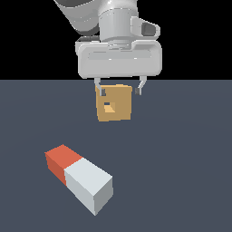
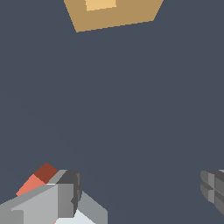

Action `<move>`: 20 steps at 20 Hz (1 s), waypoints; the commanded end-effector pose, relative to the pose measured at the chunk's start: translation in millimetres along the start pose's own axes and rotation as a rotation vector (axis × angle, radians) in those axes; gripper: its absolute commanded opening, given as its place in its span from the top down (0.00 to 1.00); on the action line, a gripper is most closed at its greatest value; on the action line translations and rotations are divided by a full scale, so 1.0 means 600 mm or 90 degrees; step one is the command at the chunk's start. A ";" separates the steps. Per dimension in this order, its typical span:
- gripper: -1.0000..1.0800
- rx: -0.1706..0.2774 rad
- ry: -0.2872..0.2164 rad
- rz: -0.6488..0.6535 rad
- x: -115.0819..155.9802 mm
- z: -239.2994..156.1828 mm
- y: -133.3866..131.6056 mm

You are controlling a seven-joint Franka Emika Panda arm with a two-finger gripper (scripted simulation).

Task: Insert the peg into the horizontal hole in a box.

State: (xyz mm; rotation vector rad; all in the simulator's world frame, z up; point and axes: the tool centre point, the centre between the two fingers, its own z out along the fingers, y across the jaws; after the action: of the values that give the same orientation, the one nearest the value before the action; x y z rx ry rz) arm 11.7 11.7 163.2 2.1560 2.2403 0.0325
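One peg, one box, and nothing yet gripped.

High above the floor, the gripper hangs with its jaws spread wide and empty, probably poised to descend on the peg. It lies flat, well apart from the box, nearer the exterior camera: a square-sectioned block, red-orange at one end, the longer part pale grey. Standing farther back, the tan box turns its small square hole toward the exterior camera.
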 end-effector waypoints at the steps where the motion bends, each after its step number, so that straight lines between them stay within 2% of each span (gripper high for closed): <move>1: 0.04 0.000 0.000 0.000 0.000 0.000 0.000; 10: 0.04 0.001 0.001 -0.028 -0.010 0.008 -0.011; 20: 0.04 0.004 0.004 -0.123 -0.046 0.033 -0.044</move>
State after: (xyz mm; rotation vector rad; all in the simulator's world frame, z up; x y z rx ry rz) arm -9.6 -12.4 145.6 1.9671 2.4153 0.0274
